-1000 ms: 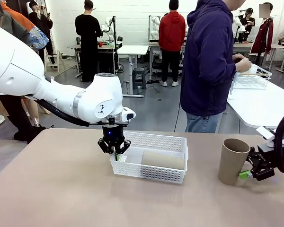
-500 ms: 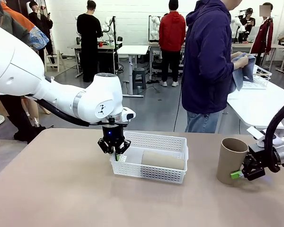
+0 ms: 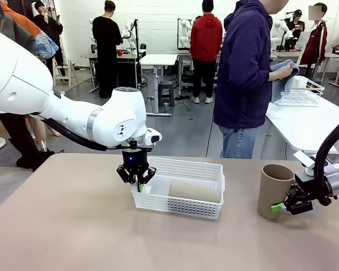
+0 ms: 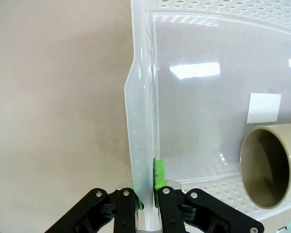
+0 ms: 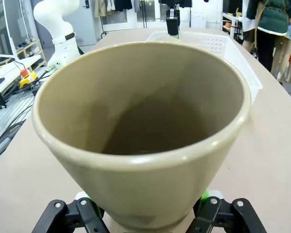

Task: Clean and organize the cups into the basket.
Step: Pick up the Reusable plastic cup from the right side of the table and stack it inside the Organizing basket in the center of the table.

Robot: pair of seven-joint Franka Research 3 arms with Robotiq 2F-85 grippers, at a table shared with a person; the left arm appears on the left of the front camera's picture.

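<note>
The white lattice basket (image 3: 183, 168) sits mid-table with one tan cup (image 3: 195, 191) lying on its side inside. My left gripper (image 3: 137, 179) is shut on the basket's left rim; the left wrist view has its green pads (image 4: 158, 174) pinching the basket wall (image 4: 140, 121), with the lying cup's mouth (image 4: 264, 167) to the right. A second tan cup (image 3: 274, 191) stands upright at the table's right. My right gripper (image 3: 279, 207) is shut on its base. In the right wrist view this cup (image 5: 140, 126) looms between the fingers of my right gripper (image 5: 145, 216), with the basket (image 5: 223, 48) beyond.
A person in a dark blue hoodie (image 3: 246, 73) stands at the far side, holding a cloth over a white wire basket (image 3: 299, 93) on a neighbouring table. Bare tabletop (image 3: 68, 226) stretches across the front and left.
My right gripper slid left up to the upright cup's base and shut on it. The person lifted a cloth at the side table. The left arm stayed still.
</note>
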